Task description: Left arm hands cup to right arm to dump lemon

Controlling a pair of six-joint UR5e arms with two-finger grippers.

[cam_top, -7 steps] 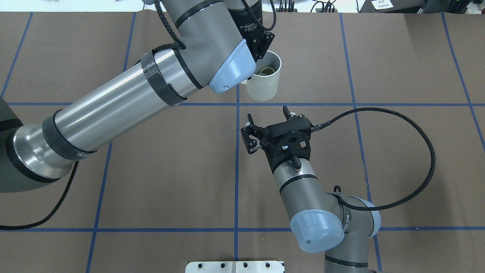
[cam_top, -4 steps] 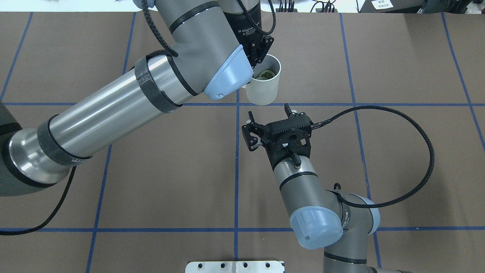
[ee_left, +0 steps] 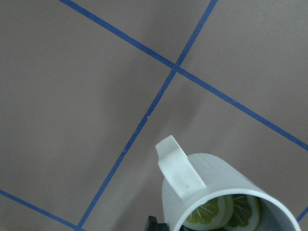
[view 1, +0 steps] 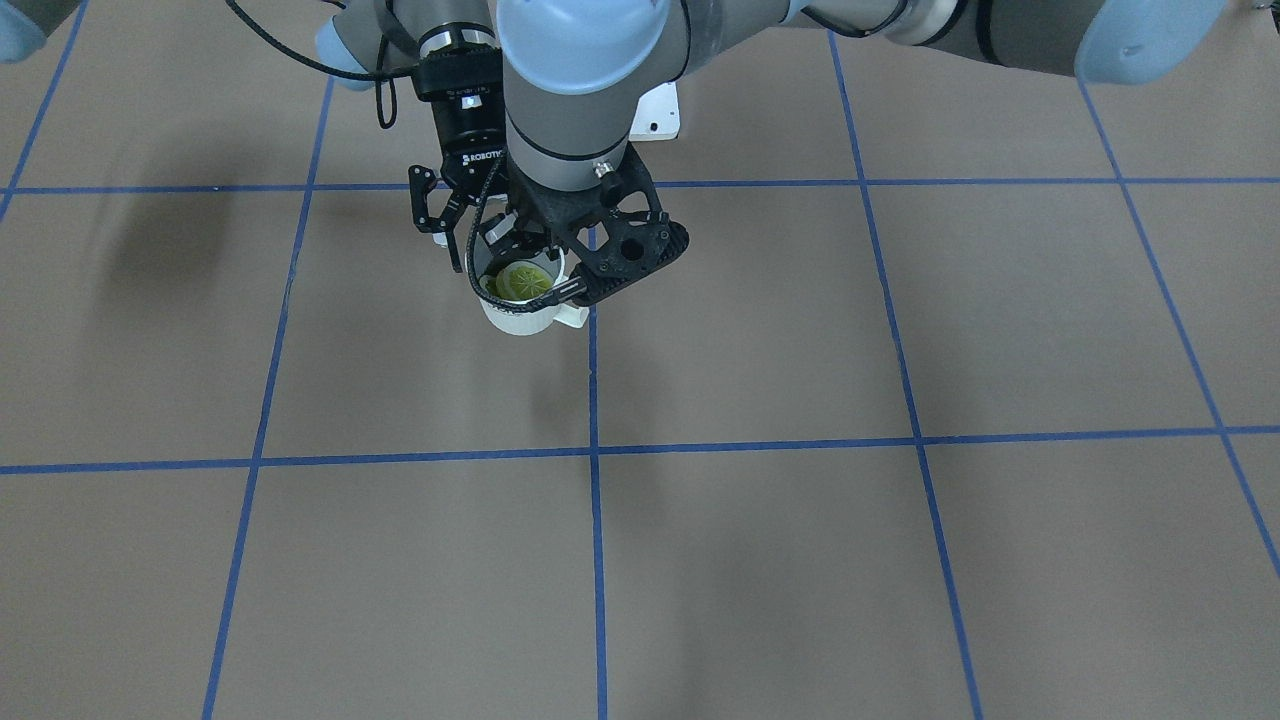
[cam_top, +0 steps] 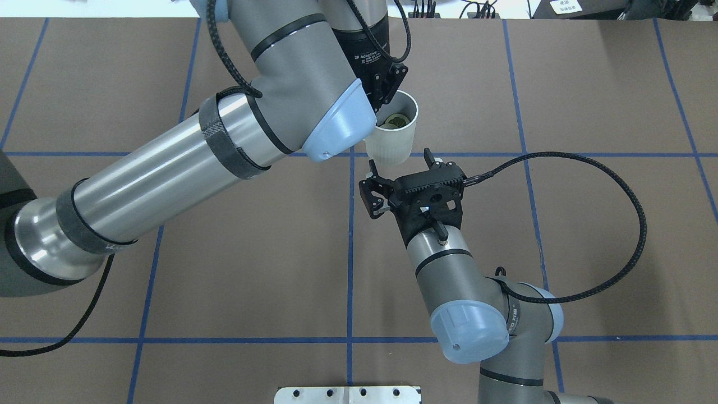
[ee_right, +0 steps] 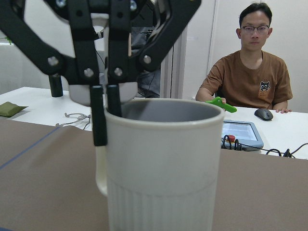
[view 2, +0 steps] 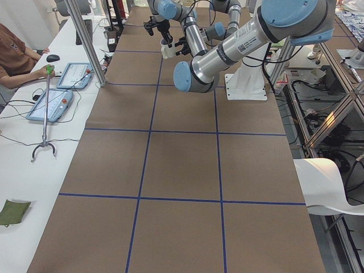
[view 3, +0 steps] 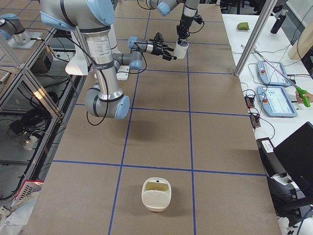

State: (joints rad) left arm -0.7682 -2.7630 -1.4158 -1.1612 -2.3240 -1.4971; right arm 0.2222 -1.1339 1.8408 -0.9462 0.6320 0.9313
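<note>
Two robot arms meet over a brown table; one holds a white cup (cam_top: 391, 143) with lemon (view 1: 522, 282) inside.
The left gripper (ee_right: 106, 103) comes down from above and pinches the cup's rim, fingers closed on the wall. The cup hangs upright over a crossing of blue tape lines (cam_top: 527, 154). The right gripper (cam_top: 399, 159) faces the cup's side, close by, jaws spread wide and holding nothing. Brown paper covers the table (cam_top: 589, 241), and tape rules it into squares. Beyond it, a person (ee_right: 250, 72) in a brown shirt sits at a white side table (view 2: 23, 148) with tablets (view 2: 71, 74). A white tub (view 3: 156, 194) sits far along the table.
</note>
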